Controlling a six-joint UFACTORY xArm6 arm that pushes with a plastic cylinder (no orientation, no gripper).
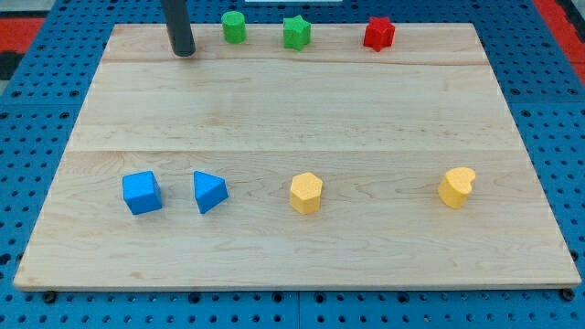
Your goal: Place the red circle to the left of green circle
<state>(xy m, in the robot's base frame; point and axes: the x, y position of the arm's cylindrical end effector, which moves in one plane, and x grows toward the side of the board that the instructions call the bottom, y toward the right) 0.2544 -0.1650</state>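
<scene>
1. Resting on the wooden board (274, 119) near its top-left corner, my tip (184, 53) is being held just to the view's left of the green circle (235, 26). It is close beside the circle but apart from it, with a strip of bare wood between them.
2. The red circle is not being shown anywhere on the board. The only red block in sight is a red star (378, 33) at the view's top right, well apart from the green circle, with a green star (296, 32) standing between them. Whether a red circle is being hidden behind the rod (176, 23) cannot be told.
3. The step in hand is being judged as either the very end of the task or its very start. The tip is occupying exactly the spot where the red block is meant to go, yet no red block is being touched there.
4. If the red star is the intended block, the next move is being read as a long one. The tip is needed on the star's right side, and the star is then to be pushed leftward on a path curving below the two green blocks, so that neither is knocked.
5. The rod is entering from the view's top edge and standing nearly upright, with only its lower length being seen.
6. No pincer is being carried, so nothing is there to be apart, together or clamped.
7. The blue cube (142, 193), blue triangle (209, 192), yellow hexagon (306, 193) and yellow heart (457, 187) are lying in the lower row, well apart from the tip.
</scene>
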